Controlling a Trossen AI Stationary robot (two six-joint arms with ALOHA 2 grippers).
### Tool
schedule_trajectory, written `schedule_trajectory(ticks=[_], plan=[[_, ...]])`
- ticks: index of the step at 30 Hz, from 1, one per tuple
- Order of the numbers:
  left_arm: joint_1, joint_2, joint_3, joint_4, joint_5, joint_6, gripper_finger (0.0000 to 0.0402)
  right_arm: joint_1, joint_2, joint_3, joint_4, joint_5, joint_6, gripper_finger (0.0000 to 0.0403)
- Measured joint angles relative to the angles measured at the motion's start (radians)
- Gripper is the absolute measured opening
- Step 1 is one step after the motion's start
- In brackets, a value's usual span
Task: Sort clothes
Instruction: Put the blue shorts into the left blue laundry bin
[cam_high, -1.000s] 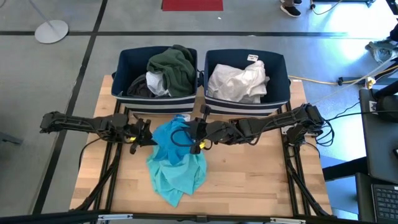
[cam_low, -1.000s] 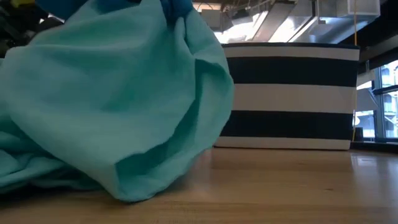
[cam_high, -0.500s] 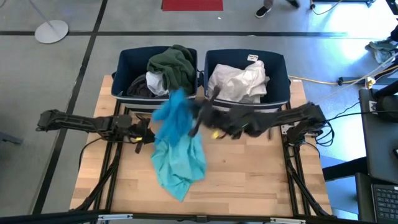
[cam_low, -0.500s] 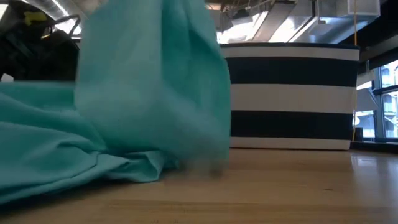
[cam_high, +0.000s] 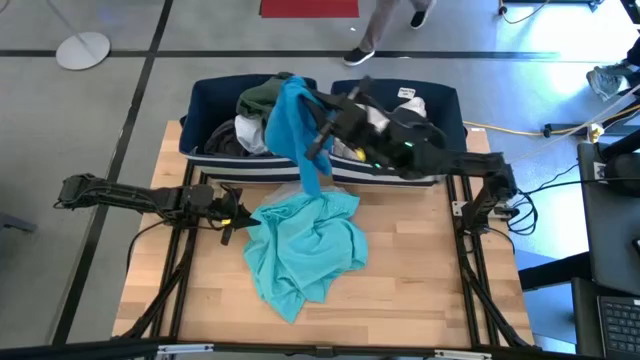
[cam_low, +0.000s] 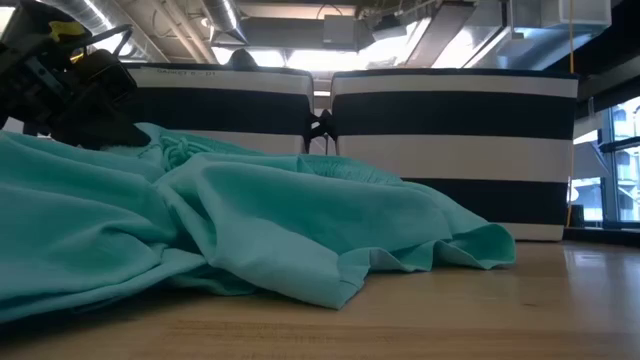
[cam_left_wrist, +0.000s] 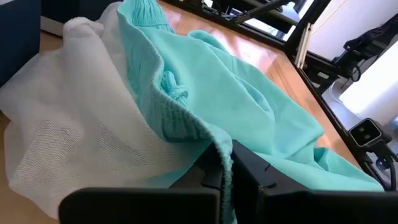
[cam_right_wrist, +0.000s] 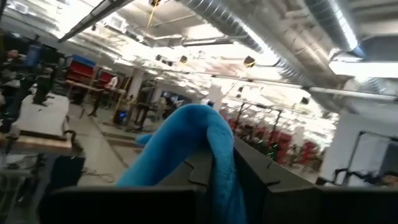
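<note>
A turquoise garment (cam_high: 305, 245) lies crumpled on the table's middle; it fills the low view (cam_low: 280, 230). A sheer white fabric (cam_left_wrist: 68, 124) lies against its far end. My left gripper (cam_high: 238, 213) is shut on the turquoise garment's left edge. My right gripper (cam_high: 322, 135) is raised over the gap between the two navy striped bins and is shut on a deeper blue garment (cam_high: 290, 125), which hangs by the left bin (cam_high: 205, 125). My left gripper pinches the turquoise garment's ribbed edge (cam_left_wrist: 211, 140) between its two fingers, level from the table's left. The garment lies slack on the table. Whether the white fabric is also in the hold, I cannot tell. My right gripper holds a bunched fold of the blue garment (cam_right_wrist: 208, 134) between its fingers, high above the table. The garment hangs slack below the gripper, and its lower end (cam_high: 314, 182) reaches down near the bins' front wall.
The left bin holds dark green (cam_high: 280, 100), white and dark garments. The right bin (cam_high: 450, 140) holds white garments (cam_high: 385, 130). Bare wood lies at the table's near right (cam_high: 440, 290). A person's legs (cam_high: 385, 25) pass on the floor beyond the bins.
My right gripper has risen and gone toward the table's far edge with the blue garment. The garment is lifted off the turquoise one and now hangs by the bins. The turquoise garment has dropped and spread out toward the table's right.
</note>
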Motion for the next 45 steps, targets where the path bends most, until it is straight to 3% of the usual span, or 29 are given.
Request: schedule_trajectory(ticks=[9,16,22,29,37,40,45], plan=[[0.0,0.0,0.0,0.014,0.0,-0.044,0.0017,-0.215,0.138,-0.001,0.018,-0.209,0.114,0.0044],[0.0,0.0,0.0,0.018,0.0,-0.035,0.0025,-0.32,0.262,-0.001,0.008,-0.233,0.186,0.0044],[0.0,0.0,0.0,0.051,0.0,-0.007,0.0029,-0.353,0.363,-0.001,-0.167,-0.353,0.319,0.0044],[-0.001,0.001,0.0,0.052,0.0,-0.002,0.0029,-0.356,0.413,-0.001,-0.43,-0.361,0.365,0.0044],[-0.001,0.001,0.0,0.05,0.0,0.014,0.0029,-0.349,0.412,0.001,-0.405,-0.361,0.45,0.0045],[-0.001,0.001,0.0,0.044,0.0,0.013,0.0029,-0.349,0.412,0.001,-0.398,-0.361,0.458,0.0061],[-0.001,0.001,0.0,0.026,0.0,0.008,0.0029,-0.348,0.412,0.037,-0.442,-0.363,0.456,0.0131]])
